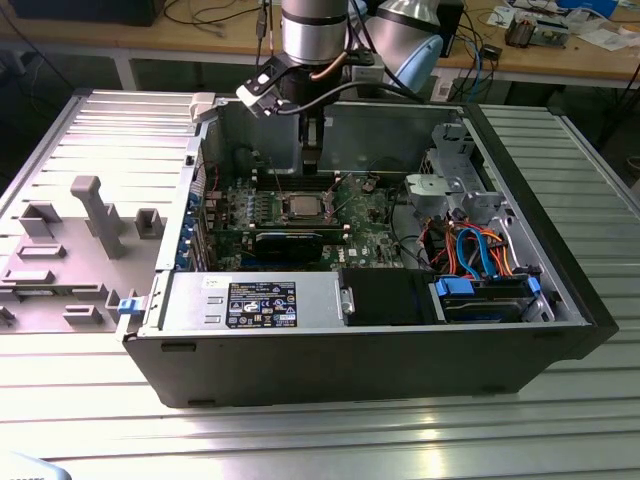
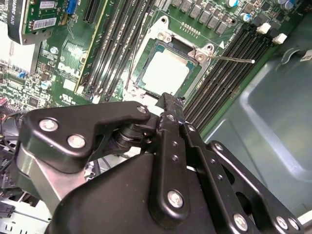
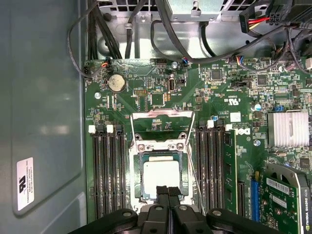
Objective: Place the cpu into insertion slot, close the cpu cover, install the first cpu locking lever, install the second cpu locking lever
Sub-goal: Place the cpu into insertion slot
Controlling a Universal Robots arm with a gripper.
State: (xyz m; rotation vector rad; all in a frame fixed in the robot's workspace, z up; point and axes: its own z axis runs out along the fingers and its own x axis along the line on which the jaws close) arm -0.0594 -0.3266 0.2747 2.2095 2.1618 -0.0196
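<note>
"How many chips are in there?"

"One cpu [image 3: 158, 176], lying flat in the one insertion slot [image 3: 138, 170] on the motherboard [image 3: 195, 90]. That's inside the open computer case [image 1: 330, 350] on the bench [image 1: 300, 440]."

"And the lid?"

"One cpu cover [image 3: 163, 114]. It looks tipped up at the slot's edge, not down over the chip."

"The arm?"

"One gripper [image 3: 168, 191], clenched on nothing, tips in the air above the slot."
</note>
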